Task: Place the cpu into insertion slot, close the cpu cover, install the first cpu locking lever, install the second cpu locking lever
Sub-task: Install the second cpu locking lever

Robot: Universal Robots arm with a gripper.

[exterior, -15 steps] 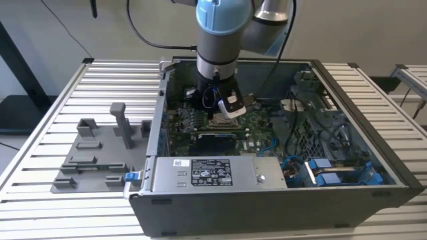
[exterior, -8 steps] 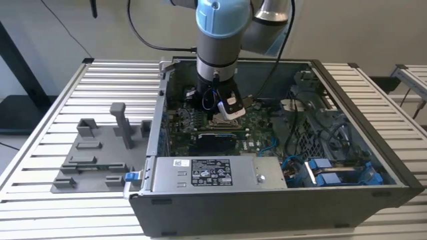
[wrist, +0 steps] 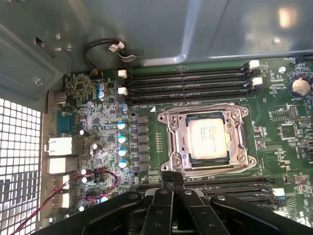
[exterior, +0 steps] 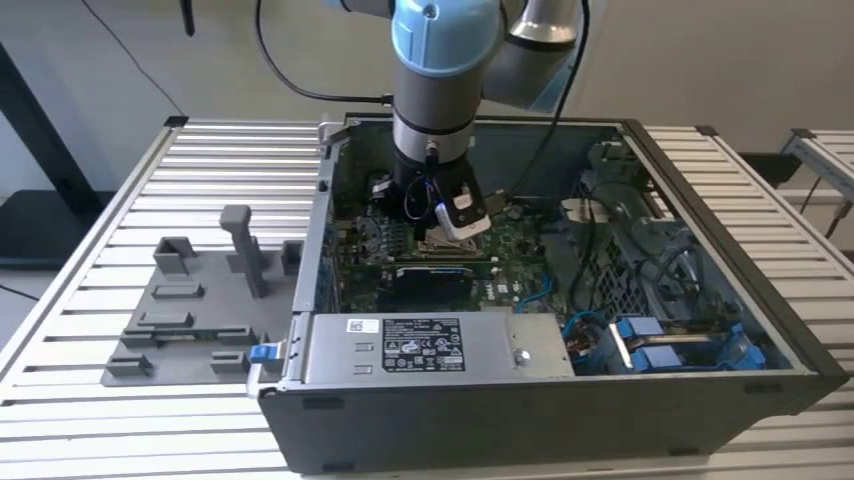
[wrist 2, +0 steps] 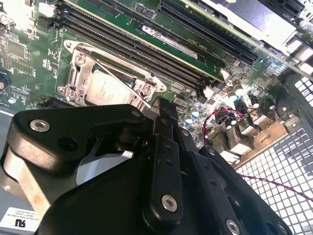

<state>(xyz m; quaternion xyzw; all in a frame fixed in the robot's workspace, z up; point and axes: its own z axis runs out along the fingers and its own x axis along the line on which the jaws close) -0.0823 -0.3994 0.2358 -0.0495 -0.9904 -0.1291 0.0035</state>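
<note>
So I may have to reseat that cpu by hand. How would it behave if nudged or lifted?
The cpu looks like a thin flat plate with a metal face, so probably stiff and light. It lies inside the silvery cpu cover, so a sideways nudge likely won't shift it. Its smooth face may be slippery to pinch.

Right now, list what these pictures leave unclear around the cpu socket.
- Tool: its own black linkage covers the fingertips in both wrist views, though the tool is shut.
- cpu: sits in the insertion slot, but in the exterior view the arm hides it.
- Locking levers: too thin to tell latched or free in either wrist view.
</note>
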